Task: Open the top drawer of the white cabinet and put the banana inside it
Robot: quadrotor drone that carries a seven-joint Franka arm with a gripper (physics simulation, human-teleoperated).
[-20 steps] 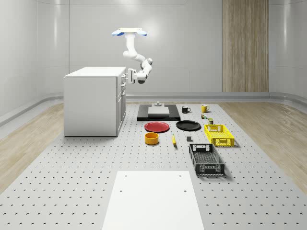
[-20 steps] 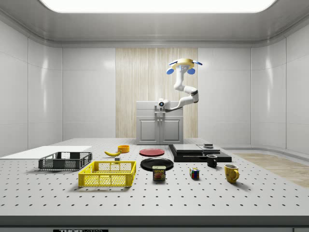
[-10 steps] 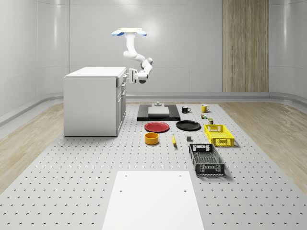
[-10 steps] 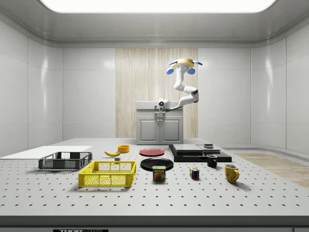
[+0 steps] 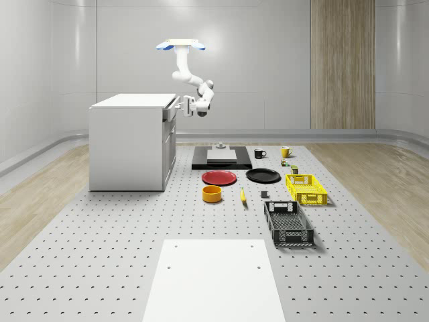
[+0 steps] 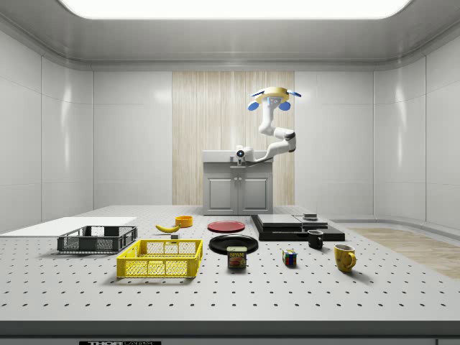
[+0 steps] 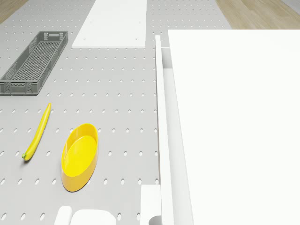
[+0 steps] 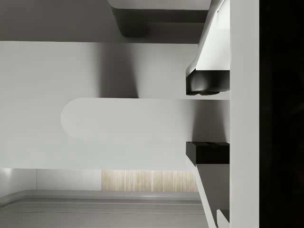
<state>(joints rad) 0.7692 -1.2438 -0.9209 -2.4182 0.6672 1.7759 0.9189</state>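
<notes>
White cabinet [image 5: 129, 141] at whole-scene view's left, top drawer [image 7: 165, 117] barely out; gripper [image 8: 207, 116] clamped across its handle [image 8: 128, 121] for pulling, drone [image 5: 179, 45] hovering alongside; banana [image 5: 242, 196] waiting rightward beside orange bowl [image 5: 212, 194]

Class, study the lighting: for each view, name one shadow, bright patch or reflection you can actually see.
Side view: a ceiling light panel glows overexposed. Whole-scene view: glossy walls carry soft vertical reflections, and the white cabinet has a darker shaded front face. Drone view: the cabinet top is flat, featureless white, beside the orange bowl. Wrist view: a soft dark shadow falls above the drawer handle.
</notes>
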